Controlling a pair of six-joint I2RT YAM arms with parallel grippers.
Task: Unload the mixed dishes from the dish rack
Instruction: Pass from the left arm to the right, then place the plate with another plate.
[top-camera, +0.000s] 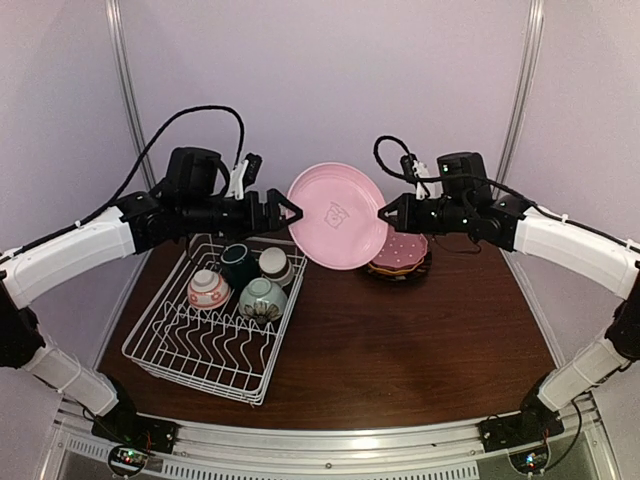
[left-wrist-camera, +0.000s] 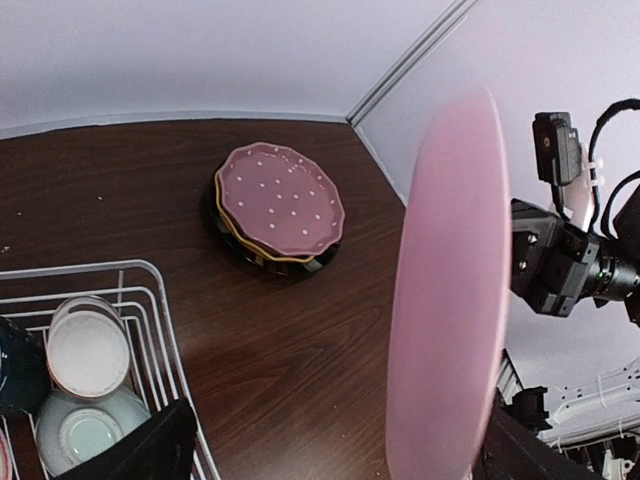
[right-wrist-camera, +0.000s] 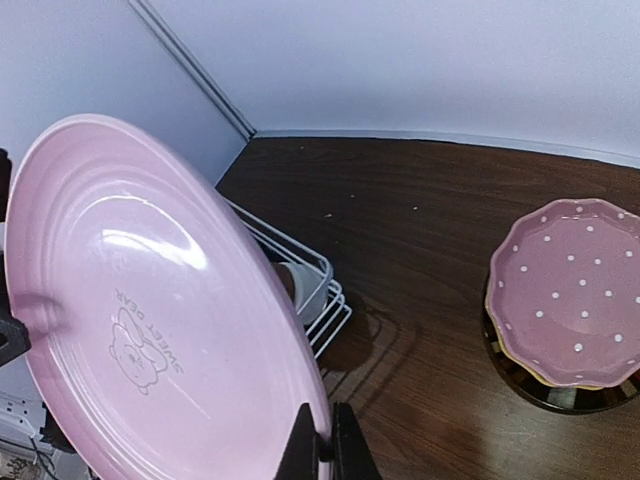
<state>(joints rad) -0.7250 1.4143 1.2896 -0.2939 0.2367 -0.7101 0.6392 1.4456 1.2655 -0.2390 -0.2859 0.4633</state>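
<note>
The light pink plate (top-camera: 335, 215) hangs upright in the air between both arms, to the right of the dish rack (top-camera: 150, 330). My right gripper (top-camera: 383, 212) is shut on its right rim; the right wrist view shows the fingers (right-wrist-camera: 322, 440) clamped on the plate (right-wrist-camera: 130, 300). My left gripper (top-camera: 290, 212) is open at the left rim; in the left wrist view its jaws stand wide, with the plate (left-wrist-camera: 450, 300) close to the right finger. The rack holds a dark green cup (top-camera: 238, 262), a beige-brown cup (top-camera: 275, 265), a white-red patterned cup (top-camera: 208, 290) and a pale green cup (top-camera: 262, 298).
A stack of plates (top-camera: 400, 255), red-pink dotted on top over yellow and dark brown, sits on the wooden table at the back right, below the right gripper; it also shows in the left wrist view (left-wrist-camera: 280, 205) and the right wrist view (right-wrist-camera: 570, 290). Walls close the back and sides.
</note>
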